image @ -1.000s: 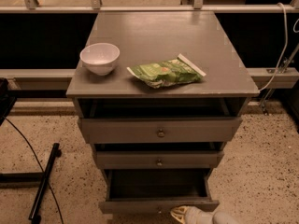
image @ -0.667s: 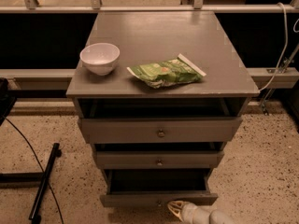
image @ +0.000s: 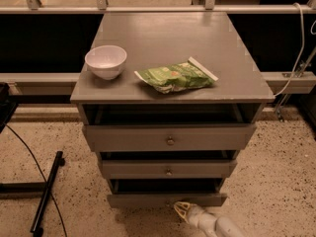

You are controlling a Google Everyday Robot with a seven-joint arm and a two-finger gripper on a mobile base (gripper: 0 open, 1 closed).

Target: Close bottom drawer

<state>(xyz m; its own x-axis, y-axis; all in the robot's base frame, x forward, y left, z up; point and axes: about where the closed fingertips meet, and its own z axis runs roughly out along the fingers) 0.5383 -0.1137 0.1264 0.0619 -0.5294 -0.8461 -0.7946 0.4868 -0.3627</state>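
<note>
The grey cabinet has three drawers. The bottom drawer (image: 167,199) is the narrowest and lowest; its front stands out only a little, with a dark gap above it. Its knob is hidden. My gripper (image: 181,210) comes up from the bottom edge of the camera view on a pale arm. Its tip sits at the lower edge of the bottom drawer's front, just right of centre, touching or nearly touching it. The middle drawer (image: 168,169) and the top drawer (image: 169,138) each show a small round knob.
On the cabinet top (image: 163,38) stand a white bowl (image: 105,61) at the left and a green snack bag (image: 175,76) in the middle. A black stand leg and cable (image: 45,194) lie on the speckled floor at the left. A rail runs behind.
The bottom drawer has slid inward; its front is now much closer to the cabinet. My gripper has moved forward with it, staying against the front.
</note>
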